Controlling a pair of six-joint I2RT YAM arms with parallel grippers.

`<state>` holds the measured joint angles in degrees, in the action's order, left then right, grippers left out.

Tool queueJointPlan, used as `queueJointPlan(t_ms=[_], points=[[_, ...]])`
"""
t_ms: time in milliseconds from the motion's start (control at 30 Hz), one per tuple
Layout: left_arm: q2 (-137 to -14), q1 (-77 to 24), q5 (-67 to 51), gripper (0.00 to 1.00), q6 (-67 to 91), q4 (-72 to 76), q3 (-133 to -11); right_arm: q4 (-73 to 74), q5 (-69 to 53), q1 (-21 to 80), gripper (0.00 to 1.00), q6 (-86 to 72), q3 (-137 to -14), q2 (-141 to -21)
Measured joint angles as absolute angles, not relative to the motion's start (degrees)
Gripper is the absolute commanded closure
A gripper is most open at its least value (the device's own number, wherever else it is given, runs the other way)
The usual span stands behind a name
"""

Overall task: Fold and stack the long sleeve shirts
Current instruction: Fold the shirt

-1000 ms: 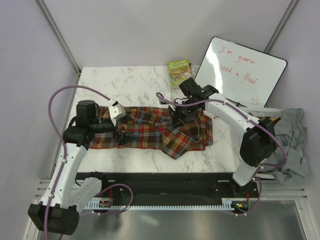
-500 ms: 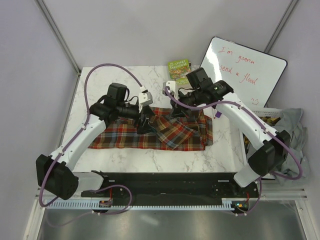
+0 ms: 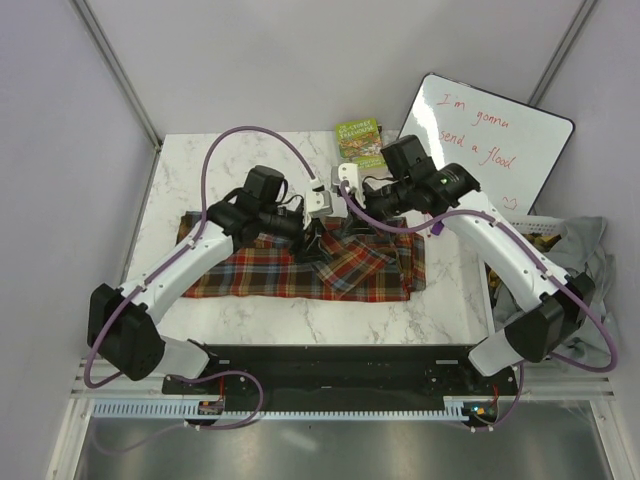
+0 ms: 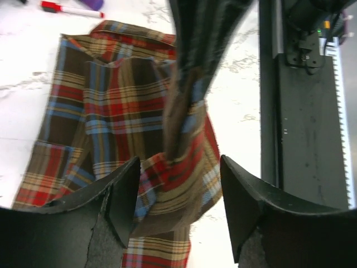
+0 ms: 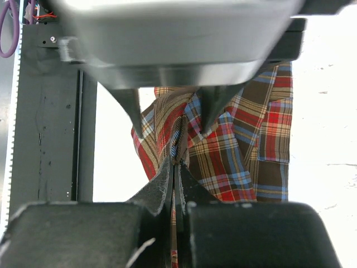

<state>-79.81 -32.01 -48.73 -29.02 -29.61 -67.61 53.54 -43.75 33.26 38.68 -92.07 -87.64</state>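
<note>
Left tool (image 4: 178, 187) neared right tool (image 5: 175, 167); one plaid shirt (image 3: 260, 275)

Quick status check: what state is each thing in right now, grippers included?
plaid shirt: spread on the table, a middle fold pinched up.
right gripper: shut on the shirt's fold.
left gripper: open, fingers either side of that raised fold.
whiteboard: leaning upright, written on.
grey cloth: crumpled at the table's right edge.

You had the shirt (image 3: 372, 276) checked in red-orange, dark brown and blue, on a white table (image 3: 230, 165) veined grey; the whiteboard (image 3: 530, 150) bore red writing.
</note>
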Motion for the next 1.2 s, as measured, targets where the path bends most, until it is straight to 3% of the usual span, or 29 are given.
queueJointPlan(t_ms=[167,267,333,433,533,567,667,700,767,833,933,1200], points=[[-80.09,-32.01,-44.84,0.06,-28.64,-28.1,-68.99,53.15,-43.81,33.26,1.0,39.55,-91.37,-85.21],[-80.09,-31.99,-42.98,0.01,-28.53,-27.4,-69.43,53.15,-43.97,33.28,1.0,40.1,-91.37,-84.79],[-80.09,-31.97,-42.76,0.02,-28.53,-27.31,-69.43,53.19,-43.97,33.34,1.0,40.42,-91.37,-84.79],[-80.09,-31.97,-44.34,0.12,-28.6,-28.14,-69.52,53.19,-43.94,33.54,1.0,40.82,-91.37,-84.79],[-80.09,-31.97,-47.64,0.41,-28.71,-30.24,-70.08,53.19,-43.9,33.56,1.0,41.12,-91.37,-84.79],[-80.12,-31.97,-48.64,0.61,-28.86,-30.96,-70.32,53.17,-43.9,33.61,1.0,41.3,-91.37,-84.75],[-80.38,-31.97,-50.17,0.98,-29.69,-33.15,-71.72,53.15,-43.66,33.65,0.98,41.43,-91.37,-84.73],[-80.53,-31.97,-50.13,0.98,-29.98,-33.5,-72.27,53.12,-43.53,33.63,0.95,41.43,-91.35,-84.73],[-80.9,-31.97,-49.5,0.98,-30.5,-34.39,-73.67,52.64,-42.98,33.63,0.78,41.19,-91.26,-84.71],[-81.62,-31.97,-47.27,0.98,-30.96,-34.96,-75.64,50.13,-41.39,33.65,0.46,39.59,-90.43,-84.31],[-83.88,-31.94,-41.54,0.98,-32.56,-35.07,-80.03,44.18,-37.08,32.99,0.18,34.24,-87.24,-82.72],[-93.23,-30.28,-27.18,0.98,-41.65,-29.34,-91.37,33.39,-30.37,21.71,0.12,21.41,-81.58,-79.37]])
